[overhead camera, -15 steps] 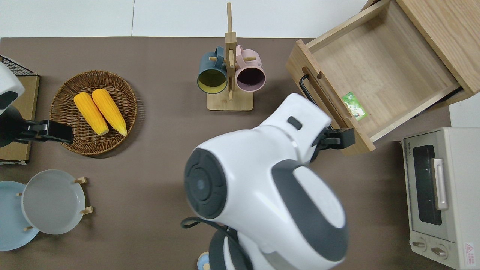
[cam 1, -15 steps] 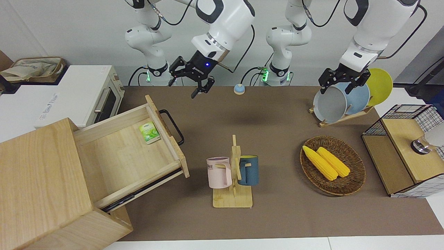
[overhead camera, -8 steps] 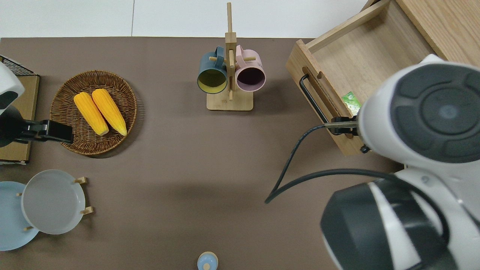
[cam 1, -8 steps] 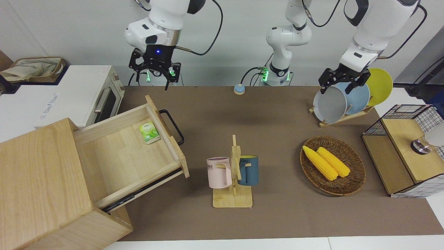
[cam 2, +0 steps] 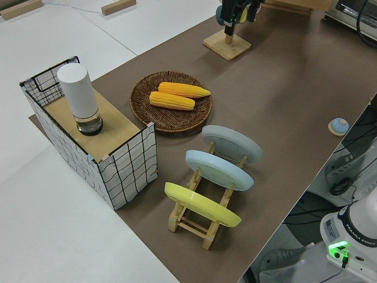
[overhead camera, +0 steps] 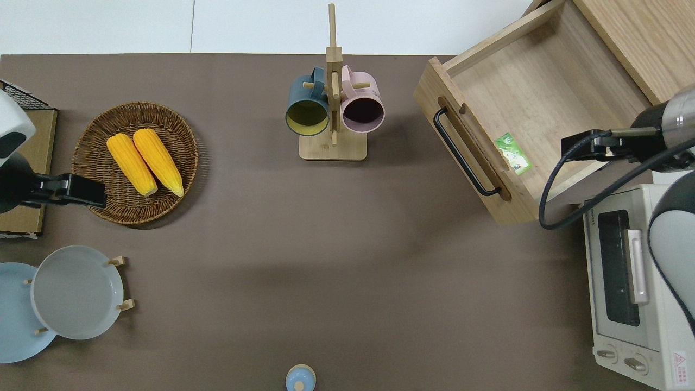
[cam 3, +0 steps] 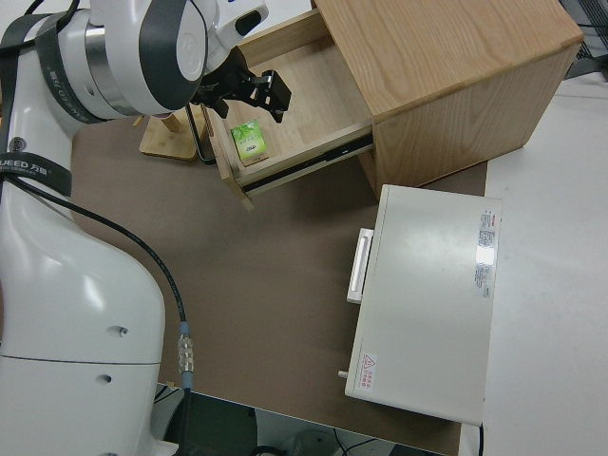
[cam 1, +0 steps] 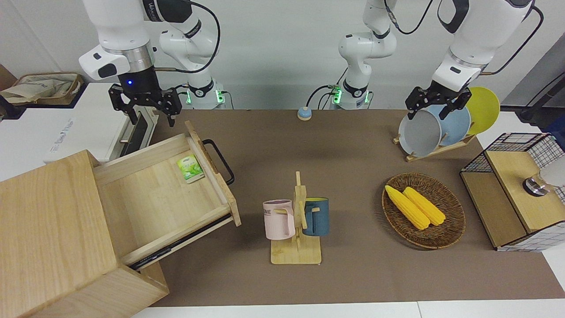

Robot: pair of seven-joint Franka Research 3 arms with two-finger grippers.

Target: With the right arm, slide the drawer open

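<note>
The drawer (cam 1: pixel 154 194) stands pulled far out of the pale wooden cabinet (cam 1: pixel 48 229). Its black bar handle (cam 1: pixel 219 161) is free, and a small green packet (cam 1: pixel 190 168) lies inside. The drawer also shows in the overhead view (overhead camera: pixel 543 92) and the right side view (cam 3: pixel 304 104). My right gripper (cam 1: pixel 148 110), with the blue light on its wrist, is open and empty. It hangs in the air over the drawer's edge next to the toaster oven, well away from the handle; it also shows in the right side view (cam 3: pixel 256 95). My left arm is parked.
A white toaster oven (cam 1: pixel 101 119) stands nearer the robots than the cabinet. A mug rack (cam 1: pixel 296 221) with two mugs is mid-table. A basket (cam 1: pixel 454 221) with corn, a plate rack (cam 1: pixel 437 128), a wire-and-wood rack (cam 1: pixel 516 190) and a small bell (cam 1: pixel 303 113) are also there.
My right arm has swung from over the middle of the table toward the toaster oven's end, with its gripper open throughout. The drawer stays open and has not moved.
</note>
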